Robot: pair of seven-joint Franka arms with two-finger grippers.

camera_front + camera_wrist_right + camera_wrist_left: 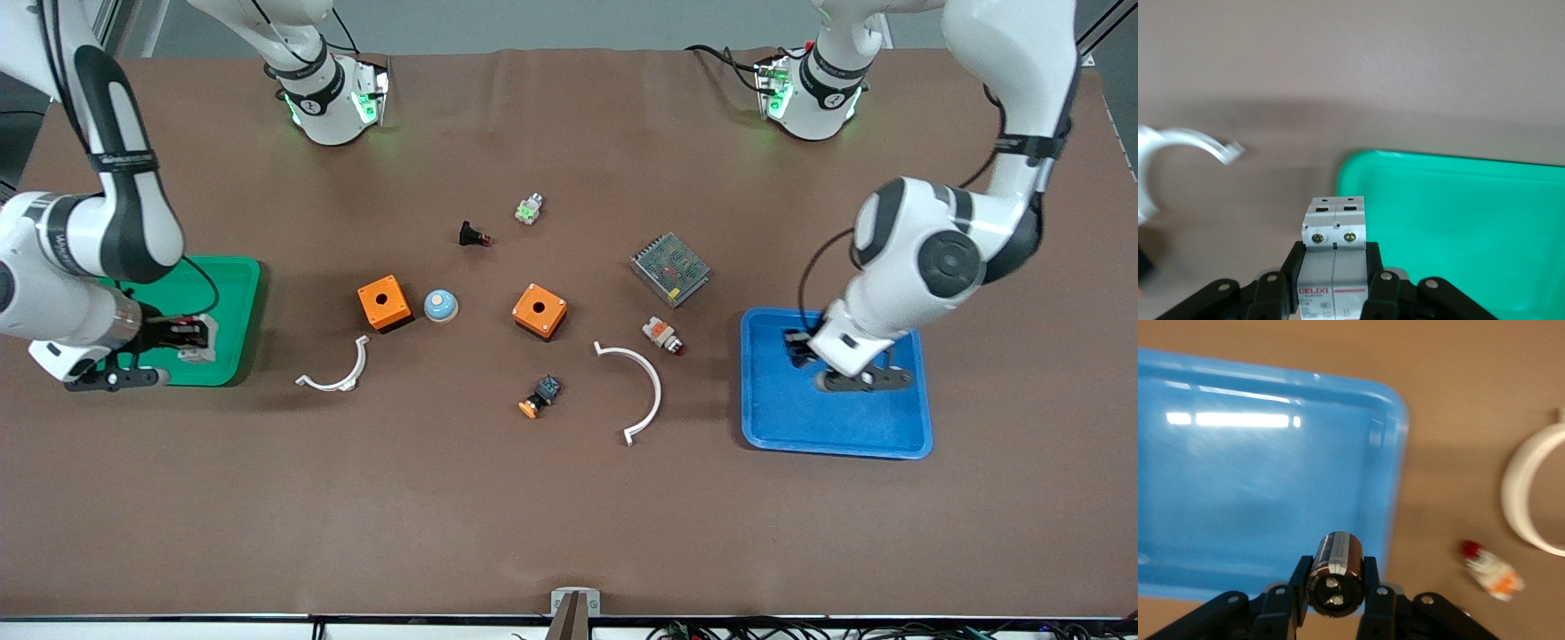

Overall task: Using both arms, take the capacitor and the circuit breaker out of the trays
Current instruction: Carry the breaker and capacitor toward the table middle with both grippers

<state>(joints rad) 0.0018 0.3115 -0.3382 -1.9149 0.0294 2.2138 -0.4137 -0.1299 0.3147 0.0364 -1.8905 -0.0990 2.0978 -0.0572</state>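
Observation:
My left gripper point(1336, 579) is shut on the capacitor point(1337, 568), a small dark cylinder with a pale banded end, gripped across its body. It hangs over the edge of the blue tray point(1238, 487) nearest the middle of the table. In the front view the left gripper point(796, 347) is over the blue tray point(836, 427). My right gripper point(1335, 263) is shut on the breaker point(1335, 247), a light-grey block with two screws. It is held over the edge of the green tray point(1458, 227). In the front view the right gripper point(182, 335) holds the breaker point(197, 342) over the green tray point(236, 293).
Between the trays lie two orange boxes point(384, 302) point(540, 310), a blue dome point(440, 306), a black button part point(474, 236), a green-white part point(529, 209), a mesh-covered box point(670, 268), a white-and-orange part point(663, 334), an orange-capped switch point(540, 396) and two white curved clips point(338, 373) point(640, 382).

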